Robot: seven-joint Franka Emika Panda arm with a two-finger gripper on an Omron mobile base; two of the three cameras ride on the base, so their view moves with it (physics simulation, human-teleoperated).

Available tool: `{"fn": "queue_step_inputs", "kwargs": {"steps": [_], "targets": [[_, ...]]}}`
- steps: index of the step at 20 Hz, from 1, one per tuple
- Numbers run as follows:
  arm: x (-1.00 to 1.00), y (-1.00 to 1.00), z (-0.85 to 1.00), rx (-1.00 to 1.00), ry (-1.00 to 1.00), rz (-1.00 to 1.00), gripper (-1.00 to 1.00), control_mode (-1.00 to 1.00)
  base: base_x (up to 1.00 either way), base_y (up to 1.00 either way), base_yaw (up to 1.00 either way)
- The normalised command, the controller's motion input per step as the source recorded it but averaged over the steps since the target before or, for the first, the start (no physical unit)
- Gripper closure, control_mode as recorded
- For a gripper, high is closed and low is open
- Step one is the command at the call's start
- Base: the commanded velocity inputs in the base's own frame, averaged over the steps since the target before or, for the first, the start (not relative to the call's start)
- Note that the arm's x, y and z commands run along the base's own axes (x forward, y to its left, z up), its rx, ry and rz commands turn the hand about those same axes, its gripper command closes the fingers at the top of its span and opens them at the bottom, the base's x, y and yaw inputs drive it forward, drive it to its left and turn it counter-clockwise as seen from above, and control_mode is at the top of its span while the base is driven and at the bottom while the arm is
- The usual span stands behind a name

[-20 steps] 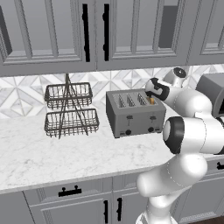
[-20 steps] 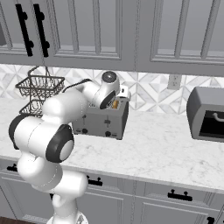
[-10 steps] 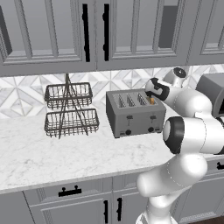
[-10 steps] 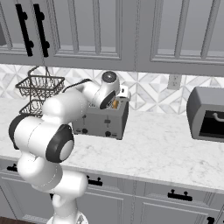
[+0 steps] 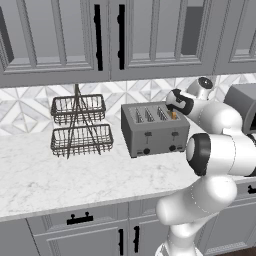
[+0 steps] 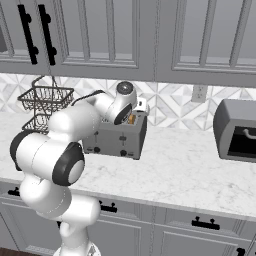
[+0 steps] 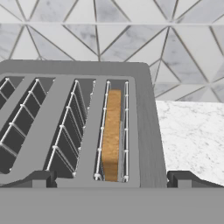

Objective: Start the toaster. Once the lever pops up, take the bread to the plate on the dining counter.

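The pincer (image 7: 111,180) gapes fully open, empty. The bread (image 7: 112,135) stands at frame centre, straight ahead, in the toaster's (image 7: 148,131) rightmost slot, edge running away.

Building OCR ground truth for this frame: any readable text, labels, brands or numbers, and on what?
None readable in any view.
toaster: plain grey front, black knobs and levers, no markings.
bread: bare crust.
darker grey appliance: no lettering visible.
cabinet doors and wall outlet: no print.
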Motion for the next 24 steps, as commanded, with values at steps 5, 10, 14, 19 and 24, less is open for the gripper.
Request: {"fn": "queue_step_inputs", "kwargs": {"steps": [5,10,14,19,24], "targets": [[0.0,0.0,0.0,0.0,0.0,0.0,-1.0,-1.0,0.0,0.0,0.0],[0.0,0.0,0.0,0.0,0.0,0.0,-1.0,-1.0,0.0,0.0,0.0],[0.0,0.0,0.0,0.0,0.0,0.0,-1.0,-1.0,0.0,0.0,0.0],[0.0,0.0,0.0,0.0,0.0,0.0,-1.0,-1.0,0.0,0.0,0.0],[0.0,0.0,0.0,0.0,0.0,0.0,-1.0,-1.0,0.0,0.0,0.0]]}}
